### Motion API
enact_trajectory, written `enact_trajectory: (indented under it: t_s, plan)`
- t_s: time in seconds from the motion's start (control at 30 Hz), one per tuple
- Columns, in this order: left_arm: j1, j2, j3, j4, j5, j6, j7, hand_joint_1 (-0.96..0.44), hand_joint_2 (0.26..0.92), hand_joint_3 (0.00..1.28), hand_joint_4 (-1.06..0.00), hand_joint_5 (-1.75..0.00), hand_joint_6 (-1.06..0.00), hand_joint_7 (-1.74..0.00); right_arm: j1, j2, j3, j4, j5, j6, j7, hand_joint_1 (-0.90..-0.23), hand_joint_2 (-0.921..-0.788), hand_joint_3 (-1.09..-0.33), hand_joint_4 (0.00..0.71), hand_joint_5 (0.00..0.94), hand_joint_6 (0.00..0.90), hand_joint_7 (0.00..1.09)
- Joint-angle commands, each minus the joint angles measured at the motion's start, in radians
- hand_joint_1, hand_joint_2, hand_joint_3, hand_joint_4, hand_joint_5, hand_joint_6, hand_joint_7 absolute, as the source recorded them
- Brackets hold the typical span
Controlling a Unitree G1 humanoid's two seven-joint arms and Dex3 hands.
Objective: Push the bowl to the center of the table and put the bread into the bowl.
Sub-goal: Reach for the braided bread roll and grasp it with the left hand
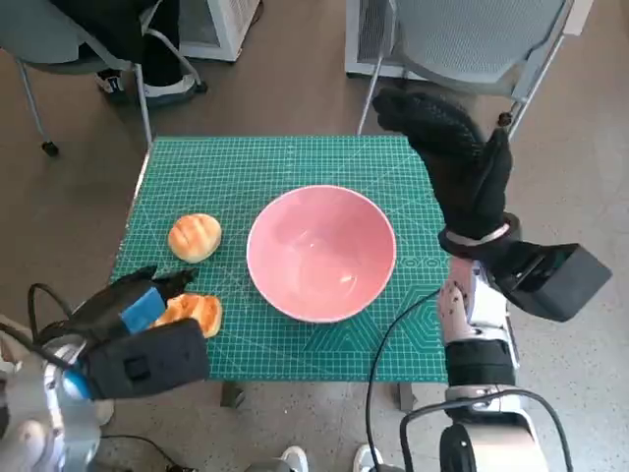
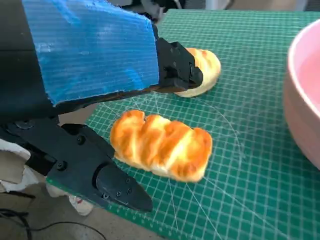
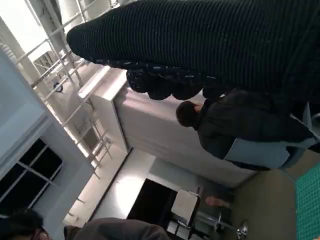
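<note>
The pink bowl [image 1: 321,252] stands near the middle of the green cutting mat [image 1: 285,167]; its rim [image 2: 302,95] shows in the left wrist view. A braided golden bread [image 1: 194,312] [image 2: 161,145] lies at the mat's front left, between the spread black fingers [image 2: 100,172] of my left hand [image 1: 138,307], which hold nothing. A second, rounder bread [image 1: 195,237] [image 2: 204,70] lies farther back on the left. My gloved right hand [image 1: 452,157] is raised above the mat's right side, fingers extended, holding nothing. The glove [image 3: 210,45] fills the right wrist view's top.
A grey chair [image 1: 472,39] stands behind the table at the right, another chair with a seated person's legs [image 1: 147,49] at the back left. A person [image 3: 235,125] sits in the right wrist view. The mat's front edge [image 2: 150,220] runs close to my left hand.
</note>
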Motion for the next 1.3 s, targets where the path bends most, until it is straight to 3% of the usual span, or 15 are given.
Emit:
enact_trajectory:
  t_s: [0.03, 0.8, 1.3]
  plan:
    - [-0.021, -0.021, -0.012, 0.041, 0.031, -0.021, 0.016, -0.24, 0.703, 0.02, -0.12, 0.00, -0.31, -0.01, 0.031, 0.002, 0.005, -0.002, -0.003, 0.014, -0.008, -0.699, -0.921, -0.932, 0.111, 0.000, 0.171, 0.11]
    - [-0.097, -0.126, -0.084, 0.282, 0.130, -0.104, 0.058, -0.24, 0.727, 0.01, -0.12, 0.00, -0.32, 0.00, 0.034, 0.001, 0.010, -0.013, -0.003, 0.025, -0.013, -0.708, -0.921, -0.922, 0.110, 0.000, 0.159, 0.13]
    - [-0.150, -0.167, -0.121, 0.412, 0.165, -0.134, 0.041, -0.24, 0.732, 0.01, -0.13, 0.00, -0.31, 0.00, 0.038, 0.000, 0.011, -0.024, 0.002, 0.033, -0.009, -0.708, -0.921, -0.920, 0.112, 0.001, 0.150, 0.15]
